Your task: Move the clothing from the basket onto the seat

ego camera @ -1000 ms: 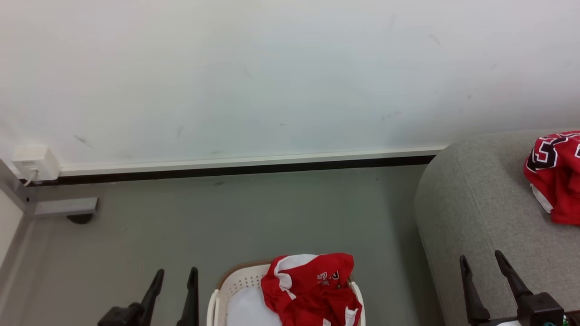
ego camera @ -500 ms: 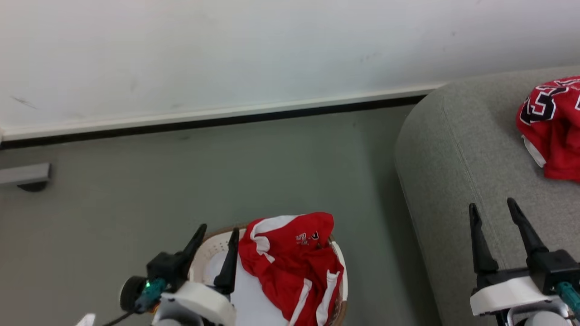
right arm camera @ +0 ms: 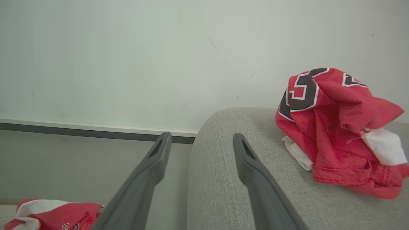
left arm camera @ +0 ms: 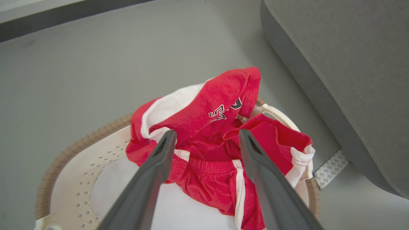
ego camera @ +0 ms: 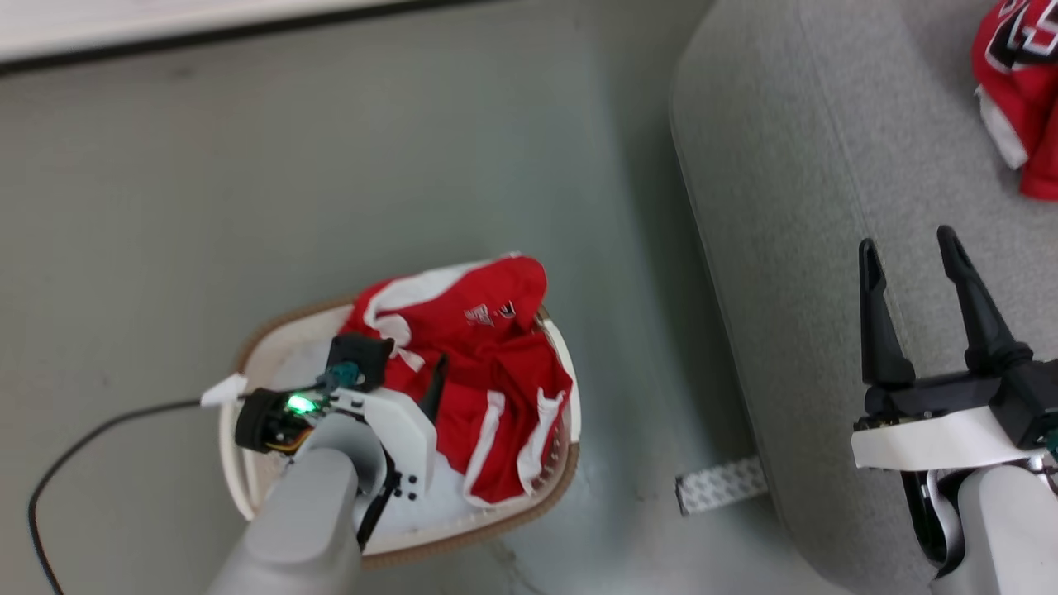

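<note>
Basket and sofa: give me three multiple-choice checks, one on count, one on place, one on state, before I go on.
1. How many red heaps lie on the sofa? A none; B one; C three.
2. Where is the left pincer? A over the sofa; B under the sofa; C over the basket.
3. How do that pincer's jaws stand? A open, astride the clothing; B shut and empty; C shut on the clothing.

Answers:
1 B: the right wrist view shows a single heap on the cushion.
2 C: the head view has it above the basket's inside.
3 A: its fingers stand wide apart, with the clothing below and between them.
</note>
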Robot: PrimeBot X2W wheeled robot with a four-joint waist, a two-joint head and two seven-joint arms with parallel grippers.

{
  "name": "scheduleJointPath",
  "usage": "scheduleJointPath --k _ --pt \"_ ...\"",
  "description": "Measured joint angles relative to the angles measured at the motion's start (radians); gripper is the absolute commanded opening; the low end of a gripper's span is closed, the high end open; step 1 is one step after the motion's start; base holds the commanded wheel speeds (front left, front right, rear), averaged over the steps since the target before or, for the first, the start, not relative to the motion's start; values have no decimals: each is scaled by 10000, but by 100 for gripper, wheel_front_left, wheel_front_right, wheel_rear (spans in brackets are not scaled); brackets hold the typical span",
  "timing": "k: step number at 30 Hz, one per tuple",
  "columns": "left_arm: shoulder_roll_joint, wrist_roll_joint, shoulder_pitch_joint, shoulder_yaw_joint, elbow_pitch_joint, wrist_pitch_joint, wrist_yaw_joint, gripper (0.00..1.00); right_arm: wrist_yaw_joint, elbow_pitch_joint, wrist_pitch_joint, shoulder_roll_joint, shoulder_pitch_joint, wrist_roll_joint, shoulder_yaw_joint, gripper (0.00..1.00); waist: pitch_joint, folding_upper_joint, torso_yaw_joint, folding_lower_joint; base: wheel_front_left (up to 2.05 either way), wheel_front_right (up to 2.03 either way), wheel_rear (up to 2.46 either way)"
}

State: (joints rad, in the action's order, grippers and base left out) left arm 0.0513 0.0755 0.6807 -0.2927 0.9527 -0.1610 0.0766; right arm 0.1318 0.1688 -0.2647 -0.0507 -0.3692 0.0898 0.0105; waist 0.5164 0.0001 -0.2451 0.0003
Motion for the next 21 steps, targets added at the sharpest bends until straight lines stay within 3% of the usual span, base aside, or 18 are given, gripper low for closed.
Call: scheduleJointPath --k 9,15,21 --pt "410 -113 1620 46 2077 579 -688 100 0 -527 2 0 -599 224 102 100 1907 0 -504 1 0 0 0" --pt "838 -232 2526 -86 2677 537 -963 100 0 -895 0 4 -907 332 144 100 2957 0 -724 0 0 0 0" --pt "861 -263 3105 -261 2897 230 -855 100 0 -1129 0 2 -890 144 -35 100 3743 -1 -751 0 19 19 19"
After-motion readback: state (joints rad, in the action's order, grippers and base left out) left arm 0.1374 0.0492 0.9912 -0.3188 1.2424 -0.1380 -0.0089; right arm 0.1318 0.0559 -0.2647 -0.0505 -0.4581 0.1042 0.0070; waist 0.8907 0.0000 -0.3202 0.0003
